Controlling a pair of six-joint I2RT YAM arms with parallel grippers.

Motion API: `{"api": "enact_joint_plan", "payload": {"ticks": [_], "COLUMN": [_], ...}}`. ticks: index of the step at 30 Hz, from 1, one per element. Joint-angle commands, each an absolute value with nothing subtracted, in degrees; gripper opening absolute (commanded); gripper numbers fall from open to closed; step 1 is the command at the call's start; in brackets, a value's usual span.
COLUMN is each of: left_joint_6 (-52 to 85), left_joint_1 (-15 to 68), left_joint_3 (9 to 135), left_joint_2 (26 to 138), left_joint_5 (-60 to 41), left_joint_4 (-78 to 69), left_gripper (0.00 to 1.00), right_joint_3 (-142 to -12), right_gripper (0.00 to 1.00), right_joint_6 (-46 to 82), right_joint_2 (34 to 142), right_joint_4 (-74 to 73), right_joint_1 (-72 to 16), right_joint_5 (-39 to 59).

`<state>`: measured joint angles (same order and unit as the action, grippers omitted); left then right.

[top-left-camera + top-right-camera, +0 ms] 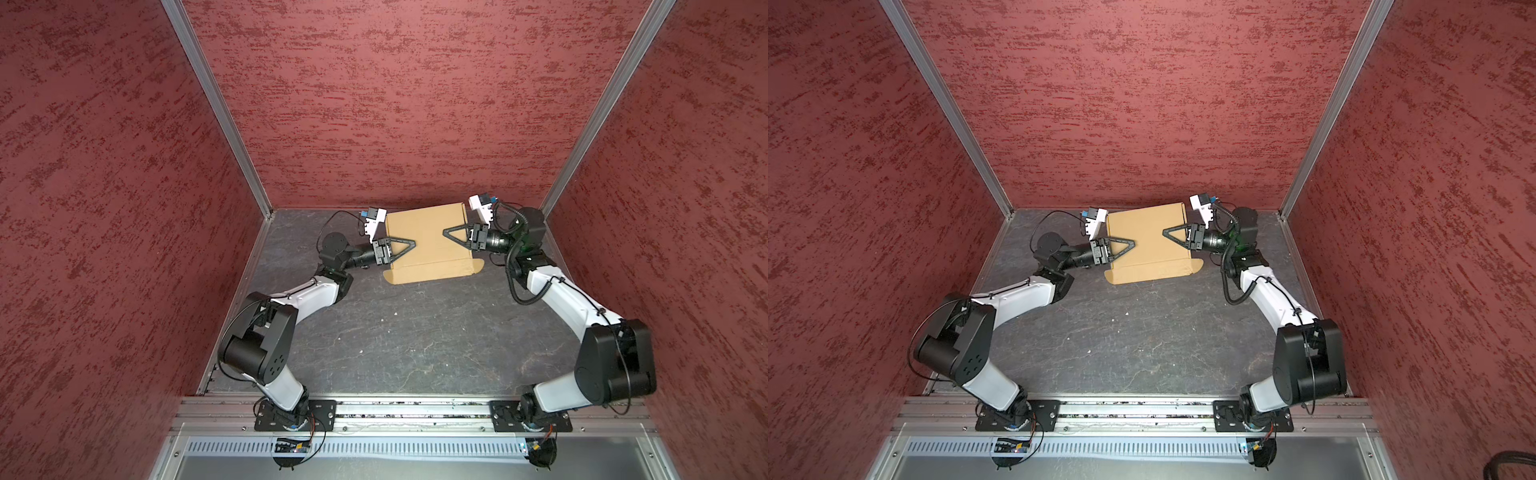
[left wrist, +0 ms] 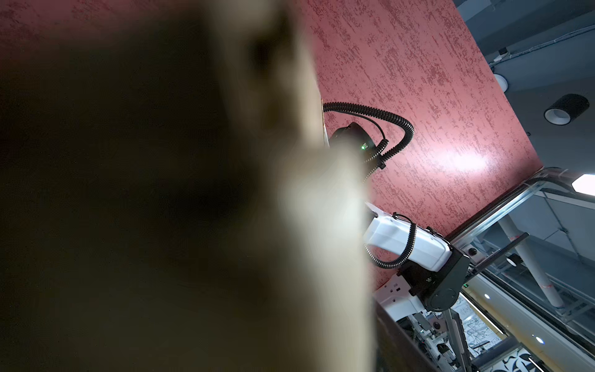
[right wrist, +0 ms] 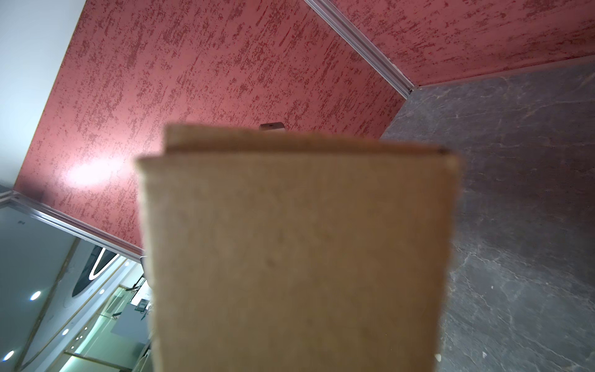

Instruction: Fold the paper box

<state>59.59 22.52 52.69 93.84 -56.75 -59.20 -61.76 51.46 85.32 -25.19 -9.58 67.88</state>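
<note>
Blurred tan cardboard of the box [image 3: 299,257] filled both wrist views. In both top views the box was held up well above the tabletop [image 1: 415,340], lid down, front flap [image 1: 432,272] splayed outward. The left gripper [image 1: 409,245] and right gripper [image 1: 449,232] reached over opposite lid edges; whether their jaws gripped could not be told. The step was probably closing; next, tucking the flap would need the lid held flat.

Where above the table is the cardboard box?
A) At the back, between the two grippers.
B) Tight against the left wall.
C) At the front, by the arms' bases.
A: in both top views the box is held up toward the back wall, with the left gripper reaching over it from one side and the right gripper from the other.
</note>
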Motion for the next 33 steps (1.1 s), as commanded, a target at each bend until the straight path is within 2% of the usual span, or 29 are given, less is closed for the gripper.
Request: {"api": "enact_joint_plan", "payload": {"ticks": [1,7,22,27,31,33], "left_joint_6": [61.28,62.38,64.81,66.29,67.06,67.40], "left_joint_1": [24.08,24.41,23.84,22.44,21.28,20.20], "left_joint_3": [54.48,55.35,56.03,54.90,54.11,53.19], "left_joint_2": [95.34,96.25,97.11,97.27,97.08,96.54], "left_joint_5": [-58.46,-58.18,-57.09,-56.74,-56.64,-56.26], "left_joint_4": [-63.79,-64.74,-64.98,-66.02,-66.40,-66.32], "left_gripper": [0.59,0.56,0.38,0.34,0.33,0.32], "right_joint_3": [-61.10,-61.39,-62.18,-62.24,-62.32,-62.49], "right_gripper": [0.32,0.32,0.37,0.45,0.61,0.64], "right_joint_6": [52.95,52.72,51.52,50.26,50.22,50.21], "right_joint_2": [86.64,87.11,87.84,87.30,86.91,86.62], "right_joint_4": [-29.48,-29.61,-28.42,-26.58,-26.69,-26.71], "right_joint_1": [-10.79,-11.42,-12.17,-12.22,-12.20,-11.89], "right_joint_5": [66.37,65.96,65.34,64.47,63.98,63.76]}}
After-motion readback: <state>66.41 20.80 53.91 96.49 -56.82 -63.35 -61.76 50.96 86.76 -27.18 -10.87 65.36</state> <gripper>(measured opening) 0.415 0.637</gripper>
